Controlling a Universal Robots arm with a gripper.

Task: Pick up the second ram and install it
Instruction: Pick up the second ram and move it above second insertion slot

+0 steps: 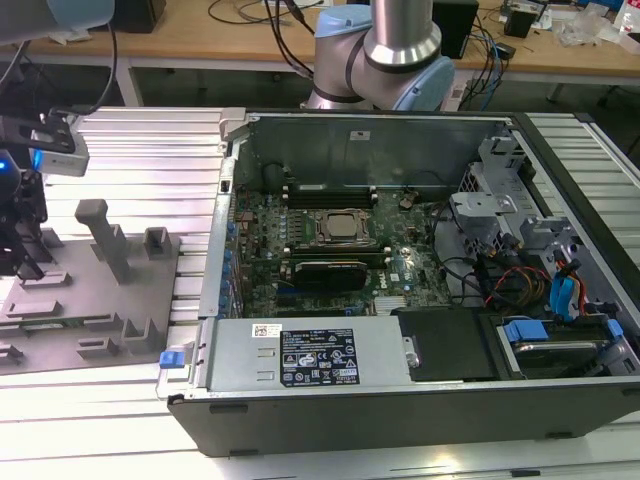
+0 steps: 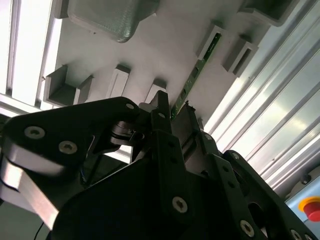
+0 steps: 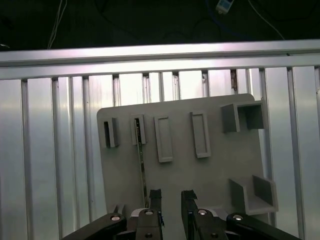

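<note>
Arm (image 1: 400, 25): silver-grey tube, pale blue joint housings. Gripper (image 3: 171, 196): black linkage plates, silver screw heads.

Harsh glare on aluminium slats (image 2: 30, 50)

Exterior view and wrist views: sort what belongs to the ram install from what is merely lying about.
Job: second ram, in the grey fixture plate; gripper; motherboard in the open computer case.
Lying about: power supply; blue-tabbed drive; red button.
</note>
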